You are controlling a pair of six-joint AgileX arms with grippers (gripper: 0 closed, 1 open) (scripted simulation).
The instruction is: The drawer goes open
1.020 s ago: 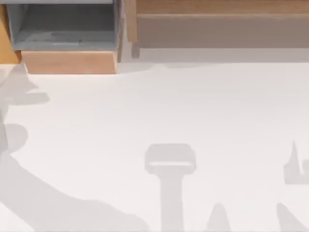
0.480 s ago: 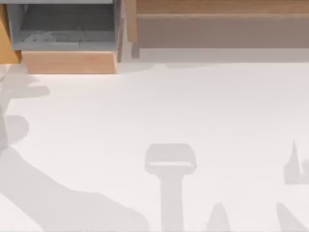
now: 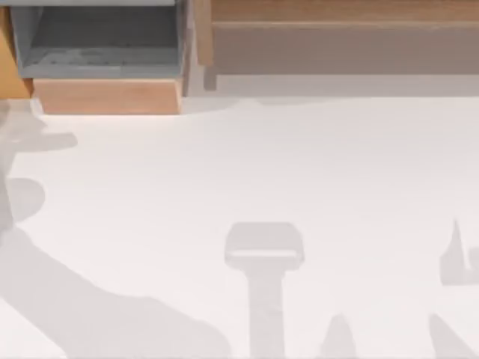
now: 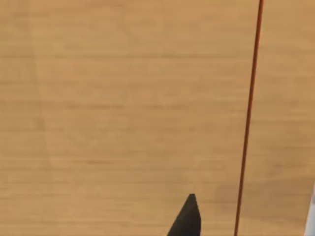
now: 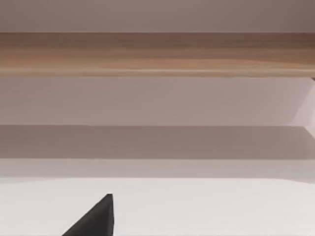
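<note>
The drawer, upper left of the top view, is seen shut; the left gripper's finger state cannot be told (one dark tip against wood), so a scrape is risked.

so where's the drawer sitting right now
In the top view the drawer is at the table's far left corner, shut under the open grey compartment, with the long wooden slab just to its right.

Light-brown drawer front, grey compartment above

Open white table before drawer
</note>
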